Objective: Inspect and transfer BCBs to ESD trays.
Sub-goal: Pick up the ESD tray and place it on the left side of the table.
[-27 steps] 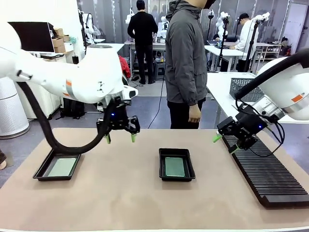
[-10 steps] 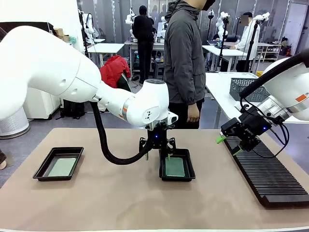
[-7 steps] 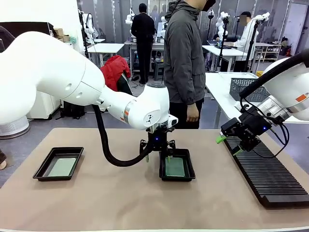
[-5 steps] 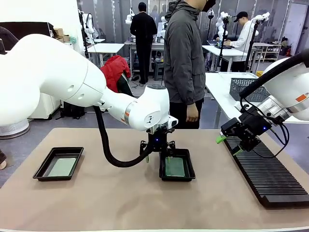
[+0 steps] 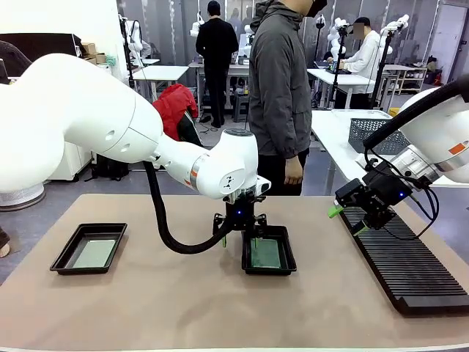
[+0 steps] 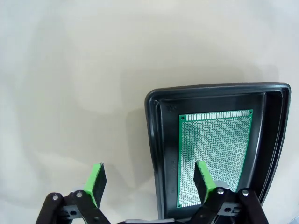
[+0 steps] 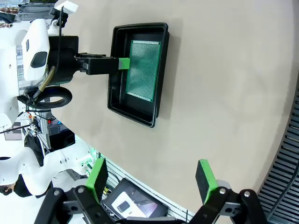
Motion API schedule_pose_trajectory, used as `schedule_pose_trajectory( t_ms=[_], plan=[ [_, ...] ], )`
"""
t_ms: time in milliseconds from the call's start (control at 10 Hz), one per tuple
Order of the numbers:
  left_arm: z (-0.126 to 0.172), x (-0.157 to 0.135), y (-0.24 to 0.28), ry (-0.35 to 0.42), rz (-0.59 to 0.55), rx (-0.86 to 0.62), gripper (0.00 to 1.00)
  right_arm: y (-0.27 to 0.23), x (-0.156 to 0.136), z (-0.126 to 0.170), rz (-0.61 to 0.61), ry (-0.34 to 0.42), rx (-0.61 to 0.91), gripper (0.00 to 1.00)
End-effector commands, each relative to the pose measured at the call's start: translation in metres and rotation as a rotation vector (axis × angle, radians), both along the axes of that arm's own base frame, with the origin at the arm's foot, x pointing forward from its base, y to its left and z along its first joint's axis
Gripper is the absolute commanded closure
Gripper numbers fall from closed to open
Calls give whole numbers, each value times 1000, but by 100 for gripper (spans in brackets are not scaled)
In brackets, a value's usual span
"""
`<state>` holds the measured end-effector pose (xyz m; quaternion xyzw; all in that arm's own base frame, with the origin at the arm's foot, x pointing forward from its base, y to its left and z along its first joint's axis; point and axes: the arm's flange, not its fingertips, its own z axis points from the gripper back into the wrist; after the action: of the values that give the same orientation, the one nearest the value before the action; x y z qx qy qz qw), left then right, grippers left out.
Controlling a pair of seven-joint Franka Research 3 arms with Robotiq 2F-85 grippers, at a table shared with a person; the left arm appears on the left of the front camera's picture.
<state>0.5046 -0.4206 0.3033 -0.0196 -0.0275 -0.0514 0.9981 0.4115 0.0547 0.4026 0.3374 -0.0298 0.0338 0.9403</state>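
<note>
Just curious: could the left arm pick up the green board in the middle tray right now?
Probably yes. Its open left gripper hangs over the tray's rim, one finger above the green board, nothing between.

Beige-topped table (image 5: 183, 308) spans the lower frame, bearing one black ESD tray (image 5: 69, 257) at lower left, a second black tray (image 5: 287, 249) at centre, each with a green board inside, and a long ribbed black rack (image 5: 410, 275) at lower right.
</note>
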Motion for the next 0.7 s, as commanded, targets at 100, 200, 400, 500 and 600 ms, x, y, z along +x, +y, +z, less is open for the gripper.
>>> schedule_pose_trajectory(
  t_ms=[100, 200, 400, 500, 600],
  plan=[
    [0, 0, 1, 1, 2, 0, 0, 2, -1, 1, -17, 3, -1, 0],
    [0, 0, 0, 0, 0, 0, 0, 2, -1, 1, -17, 3, -1, 0],
    [4, -2, 4, -23, 20, -25, 6, 2, -1, 1, -17, 3, -1, 0],
    [3, -2, 4, -28, 21, -31, 11, 2, -1, 1, -17, 3, -1, 0],
    [1, 0, 3, -25, 13, -38, 17, 2, -1, 1, -17, 3, -1, 0]
  ],
)
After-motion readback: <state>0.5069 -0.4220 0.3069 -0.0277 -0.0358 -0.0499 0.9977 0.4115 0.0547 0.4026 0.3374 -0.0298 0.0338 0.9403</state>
